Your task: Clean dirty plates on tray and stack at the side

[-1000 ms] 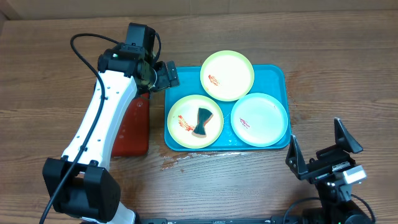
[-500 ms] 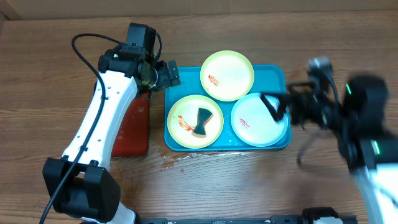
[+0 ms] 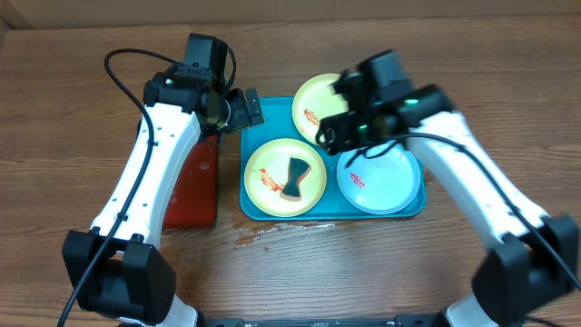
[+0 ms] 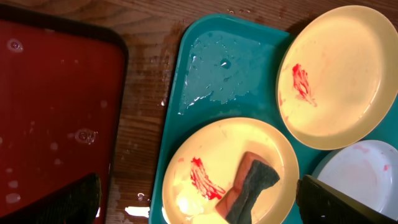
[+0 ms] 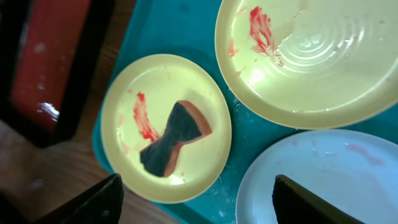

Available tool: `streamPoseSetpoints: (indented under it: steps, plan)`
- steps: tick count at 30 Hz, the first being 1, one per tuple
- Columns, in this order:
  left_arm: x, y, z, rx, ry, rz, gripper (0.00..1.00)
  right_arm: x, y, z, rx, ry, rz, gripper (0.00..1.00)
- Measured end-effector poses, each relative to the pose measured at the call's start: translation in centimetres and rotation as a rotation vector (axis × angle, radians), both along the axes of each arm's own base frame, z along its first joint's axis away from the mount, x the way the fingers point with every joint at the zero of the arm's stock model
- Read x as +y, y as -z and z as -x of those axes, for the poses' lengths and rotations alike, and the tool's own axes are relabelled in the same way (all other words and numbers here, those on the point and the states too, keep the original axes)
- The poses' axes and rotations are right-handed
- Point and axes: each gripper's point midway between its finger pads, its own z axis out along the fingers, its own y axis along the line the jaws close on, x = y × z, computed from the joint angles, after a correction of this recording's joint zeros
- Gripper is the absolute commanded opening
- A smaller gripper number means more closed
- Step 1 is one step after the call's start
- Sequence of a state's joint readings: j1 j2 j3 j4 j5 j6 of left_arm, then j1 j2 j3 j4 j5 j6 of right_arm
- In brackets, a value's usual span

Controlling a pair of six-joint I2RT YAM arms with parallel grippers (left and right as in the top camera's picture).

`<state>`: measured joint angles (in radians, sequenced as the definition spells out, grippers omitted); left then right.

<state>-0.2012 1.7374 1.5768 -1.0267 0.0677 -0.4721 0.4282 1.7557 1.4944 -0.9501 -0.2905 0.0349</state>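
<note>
i judge the wiping has not yet started: the right gripper, jaws apart like the left gripper, must next lower and close on the sponge on the smeared plate.

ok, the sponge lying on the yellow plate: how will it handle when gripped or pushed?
Probably soft: the sponge is pinched into a bow-tie waist, so it should squash rather than resist. Likely light, possibly soaked, given water pooled on the tray. Pushing it may slide the plate too.
</note>
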Motion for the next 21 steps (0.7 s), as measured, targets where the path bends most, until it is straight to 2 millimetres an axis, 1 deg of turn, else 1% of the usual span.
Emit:
streamPoseSetpoints:
  steps: [2,3,4,6,9,12,15,21]
  plan:
    - [0.0,0.0,0.0,-0.001,0.0,0.0,1.0,0.9,2.3,-0.2,0.003,-0.049,0.055,0.54]
    - [0.0,0.0,0.0,0.0,0.0,0.0,1.0,1.0,2.7,-0.2,0.004,-0.061,0.065,0.53]
    - [0.0,0.0,0.0,0.002,0.0,-0.001,1.0,1.2,4.2,-0.5,0.005,-0.085,0.093,0.52]
    - [0.0,0.0,0.1,0.004,0.0,-0.001,1.0,1.1,5.9,-0.7,0.022,-0.106,0.123,0.52]
    - [0.0,0.0,0.1,0.005,0.0,-0.001,1.0,1.1,8.1,-1.1,0.036,-0.133,0.156,0.48]
    - [0.0,0.0,0.1,0.005,0.0,-0.001,1.0,1.2,10.0,-0.9,0.057,-0.187,0.169,0.48]
    - [0.0,0.0,0.1,0.006,0.001,0.001,1.0,1.6,10.8,-0.9,0.057,-0.237,0.157,0.48]
    - [0.0,0.1,0.2,0.01,0.002,0.002,1.0,2.1,11.5,-0.9,0.05,-0.285,0.144,0.48]
